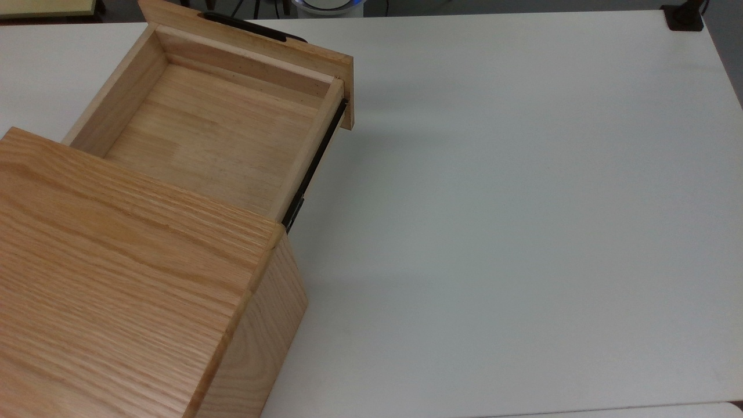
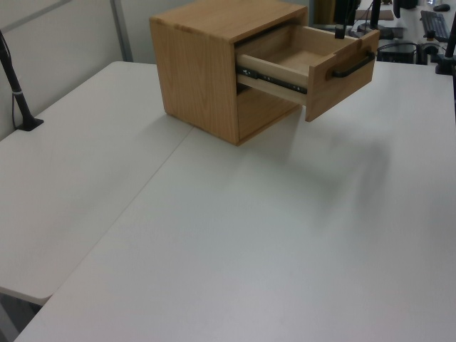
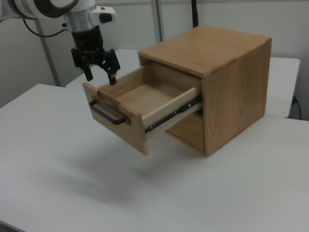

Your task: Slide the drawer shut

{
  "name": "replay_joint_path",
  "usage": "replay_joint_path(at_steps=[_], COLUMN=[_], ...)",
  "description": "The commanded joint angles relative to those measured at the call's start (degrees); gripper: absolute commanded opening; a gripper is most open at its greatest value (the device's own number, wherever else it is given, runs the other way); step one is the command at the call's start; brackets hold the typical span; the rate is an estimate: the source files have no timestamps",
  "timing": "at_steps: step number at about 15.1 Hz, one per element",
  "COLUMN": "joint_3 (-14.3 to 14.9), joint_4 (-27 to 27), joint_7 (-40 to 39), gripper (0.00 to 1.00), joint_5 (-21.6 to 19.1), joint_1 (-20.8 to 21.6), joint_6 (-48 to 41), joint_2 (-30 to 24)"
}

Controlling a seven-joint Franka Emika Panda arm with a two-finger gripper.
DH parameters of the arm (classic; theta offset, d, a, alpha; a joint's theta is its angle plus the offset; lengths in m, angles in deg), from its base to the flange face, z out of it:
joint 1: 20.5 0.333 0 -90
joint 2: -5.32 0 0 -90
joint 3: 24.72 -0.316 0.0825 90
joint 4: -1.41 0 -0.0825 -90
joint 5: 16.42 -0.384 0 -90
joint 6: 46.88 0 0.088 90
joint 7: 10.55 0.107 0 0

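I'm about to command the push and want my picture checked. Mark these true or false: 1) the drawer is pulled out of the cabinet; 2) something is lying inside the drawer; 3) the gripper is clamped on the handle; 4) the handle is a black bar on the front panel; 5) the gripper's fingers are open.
1) True. The drawer stands well out of the oak cabinet, its black side rail exposed.
2) False. The drawer's floor is bare wood in the top view.
3) False. In the right view the gripper hangs above the front panel's top edge, clear of the handle.
4) True. It is a thin black bar mounted on the flat front panel.
5) True. The two fingers stand apart with nothing between them.
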Motion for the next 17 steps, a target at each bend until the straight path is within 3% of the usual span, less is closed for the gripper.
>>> replay_joint_path(at_steps=[1, 9, 12, 17], joint_3=[0.29, 0.29, 0.29, 0.2], joint_4=[0.1, 0.19, 0.36, 4.4], joint_7=[-0.61, -1.22, -3.67, -9.31], gripper=[1.0, 1.0, 1.0, 1.0], joint_5=[0.67, 0.67, 0.67, 2.15], joint_1=[0.56, 0.39, 0.38, 0.21], joint_6=[-1.84, -2.19, -6.05, -10.44], joint_2=[-0.61, -0.78, -2.18, -6.32])
